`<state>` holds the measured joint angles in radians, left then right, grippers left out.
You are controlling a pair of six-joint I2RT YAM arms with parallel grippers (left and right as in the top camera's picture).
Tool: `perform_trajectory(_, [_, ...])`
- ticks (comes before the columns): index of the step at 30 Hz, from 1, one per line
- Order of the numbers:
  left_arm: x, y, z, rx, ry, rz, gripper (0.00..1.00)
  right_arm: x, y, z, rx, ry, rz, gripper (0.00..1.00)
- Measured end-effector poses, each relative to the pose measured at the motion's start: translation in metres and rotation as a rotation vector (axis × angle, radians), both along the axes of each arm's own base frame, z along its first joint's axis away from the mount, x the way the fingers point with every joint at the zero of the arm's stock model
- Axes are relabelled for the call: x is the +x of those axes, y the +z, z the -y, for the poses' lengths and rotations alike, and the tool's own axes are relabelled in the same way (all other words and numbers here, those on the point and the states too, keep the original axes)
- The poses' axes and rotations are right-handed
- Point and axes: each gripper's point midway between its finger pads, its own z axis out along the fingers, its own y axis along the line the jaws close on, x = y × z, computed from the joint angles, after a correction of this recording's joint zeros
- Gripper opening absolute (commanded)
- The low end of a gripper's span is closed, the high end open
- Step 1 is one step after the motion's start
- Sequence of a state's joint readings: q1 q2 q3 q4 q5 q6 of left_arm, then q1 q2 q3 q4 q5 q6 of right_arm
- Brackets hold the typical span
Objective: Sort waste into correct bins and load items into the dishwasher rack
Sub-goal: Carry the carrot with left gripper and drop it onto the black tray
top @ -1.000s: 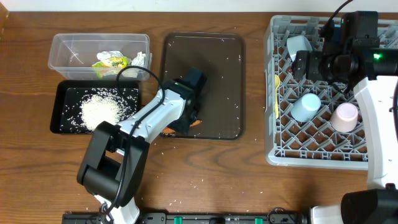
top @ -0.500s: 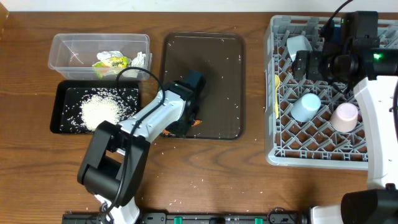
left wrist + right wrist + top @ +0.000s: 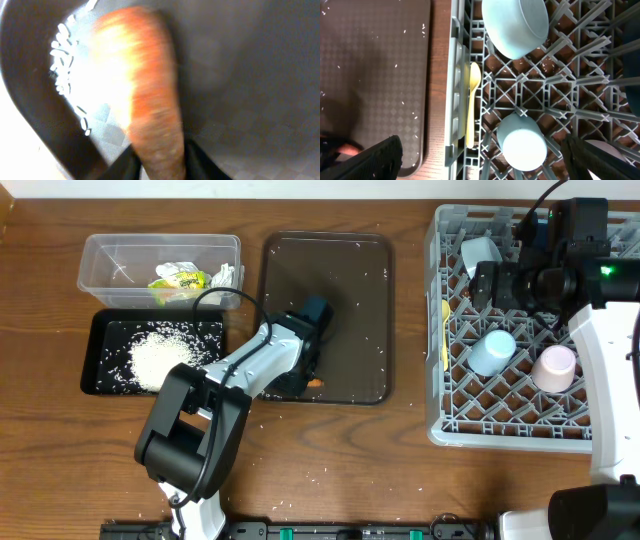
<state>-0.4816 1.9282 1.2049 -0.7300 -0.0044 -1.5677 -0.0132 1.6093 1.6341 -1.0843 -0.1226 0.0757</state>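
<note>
Overhead view: the dishwasher rack [image 3: 500,408] stands to the right of the brown serving tray [image 3: 340,280], apart from it. It carries the light blue bowl [image 3: 515,25], the small light blue cup [image 3: 492,352], the pink cup [image 3: 553,368] and, slotted into the wall facing the tray, the yellow spoon [image 3: 471,105]. Loading appears largely done.

Left of the tray sit the clear tub [image 3: 110,252], holding the wrapper [image 3: 180,280] and the paper [image 3: 225,277], and the black tray [image 3: 90,352], holding the rice [image 3: 160,358]. Dry rubbish and food scraps are evidently kept separate.

The right gripper [image 3: 480,145] hangs over the rack's tray-side edge, fingers spread wide with nothing between them. It is judged parked out of the way.

The left gripper [image 3: 157,167] reaches into the tray at its near edge. The blurred left wrist view shows its fingers pressed to both sides of the carrot's [image 3: 150,100] narrow end, so a grasp is judged made. Whether the carrot is clear of the tray floor cannot be told. The black tray is its likely destination.
</note>
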Motion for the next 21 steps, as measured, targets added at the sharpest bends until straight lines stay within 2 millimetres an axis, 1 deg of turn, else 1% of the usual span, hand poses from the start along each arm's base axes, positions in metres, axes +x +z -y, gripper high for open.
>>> perform_trajectory(2, [0.001, 0.000, 0.000, 0.001, -0.022, 0.004, 0.19, 0.000, 0.000, 0.000, 0.000, 0.000, 0.000, 0.99])
perform_trajectory(4, [0.002, 0.001, 0.001, 0.003, -0.063, 0.005, 0.19, 0.000, 0.000, 0.000, -0.001, -0.001, 0.000, 0.99])
perform_trajectory(5, [0.003, 0.001, 0.001, 0.003, -0.081, 0.006, 0.15, 0.000, 0.000, 0.001, -0.003, -0.002, 0.000, 0.99])
perform_trajectory(9, [0.011, 0.006, 0.001, 0.003, -0.187, 0.022, 0.15, 0.000, 0.000, 0.001, -0.007, -0.004, 0.000, 0.99])
perform_trajectory(12, [0.023, 0.016, -0.004, 0.007, -0.247, 0.059, 0.15, 0.000, 0.000, 0.001, -0.007, -0.004, 0.000, 0.99])
perform_trajectory(15, [0.033, 0.035, -0.016, 0.017, -0.260, 0.109, 0.15, 0.000, 0.000, 0.002, -0.008, -0.005, 0.000, 0.99])
perform_trajectory(17, [0.040, 0.054, -0.029, 0.025, -0.243, 0.158, 0.15, 0.000, 0.000, 0.002, -0.009, -0.005, 0.000, 0.99])
perform_trajectory(19, [0.047, 0.076, -0.048, 0.037, -0.209, 0.214, 0.15, 0.000, 0.000, 0.002, -0.010, -0.005, 0.000, 0.99])
perform_trajectory(21, [0.055, 0.097, -0.072, 0.053, -0.151, 0.268, 0.15, 0.000, 0.000, 0.002, -0.010, -0.005, -0.001, 0.99])
